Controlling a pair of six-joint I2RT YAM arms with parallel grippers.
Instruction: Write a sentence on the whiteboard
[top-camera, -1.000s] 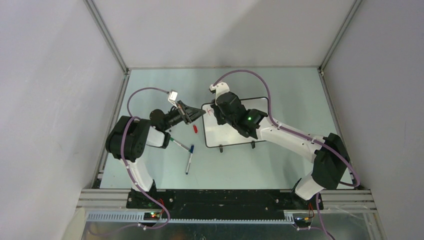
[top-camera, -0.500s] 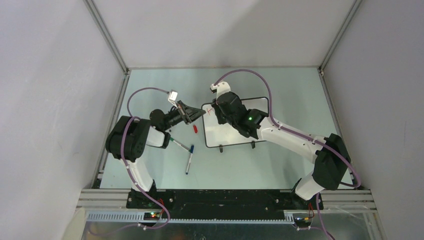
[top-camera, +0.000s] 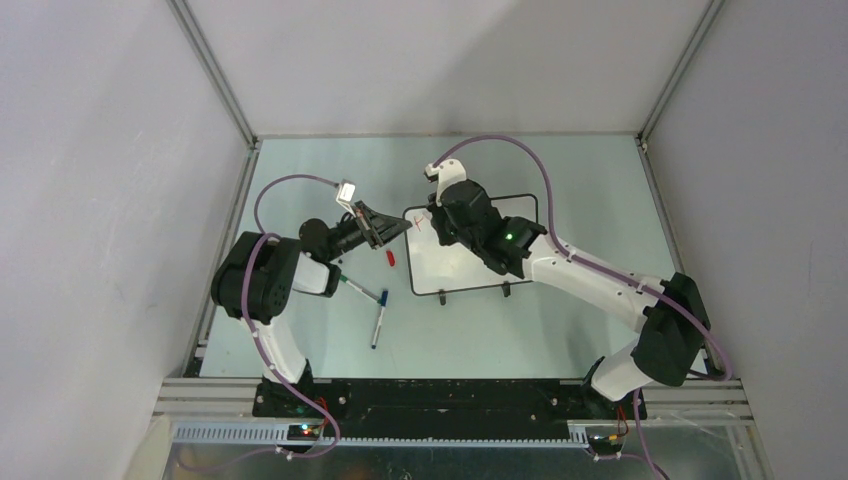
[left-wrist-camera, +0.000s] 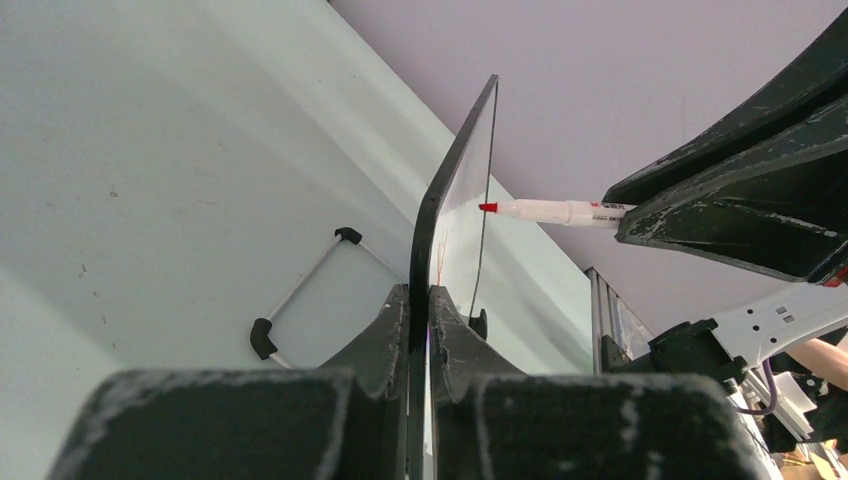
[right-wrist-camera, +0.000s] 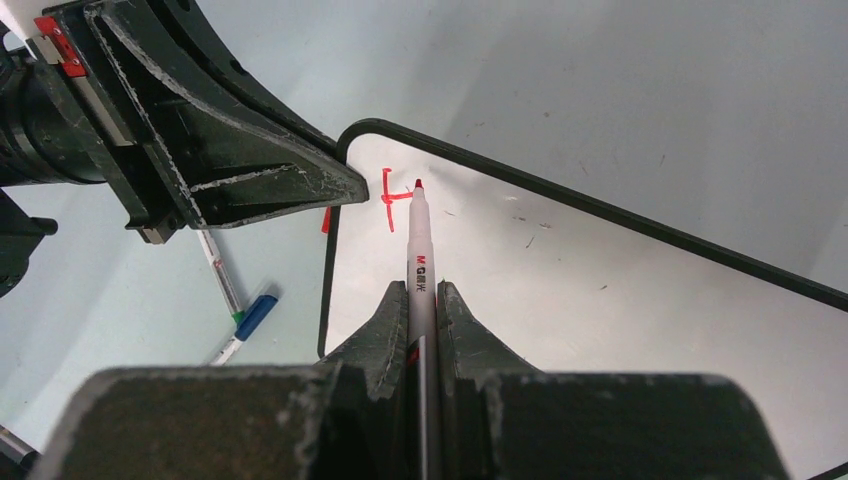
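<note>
Beside left gripper (left-wrist-camera: 420, 296) clamping whiteboard (right-wrist-camera: 600, 290), right gripper (right-wrist-camera: 423, 295), clenched on marker (right-wrist-camera: 419, 235), has edged onward; first letter (right-wrist-camera: 390, 200) unfinished.

1. The small black-framed white rectangular whiteboard (top-camera: 455, 272) is sitting mid-table on the pale green table (top-camera: 570, 180).
2. The left gripper (top-camera: 398, 226) is clamping the whiteboard's left edge near its far corner.
3. The right gripper (right-wrist-camera: 423, 300) is holding a white red-tipped marker (right-wrist-camera: 417, 245) over the whiteboard, with the tip lifted off it near the red marker strokes (right-wrist-camera: 389, 198) in the far-left corner.
4. A small red cap (top-camera: 391, 257) and two loose pens (top-camera: 378, 320) are lying on the table left of the whiteboard.
</note>
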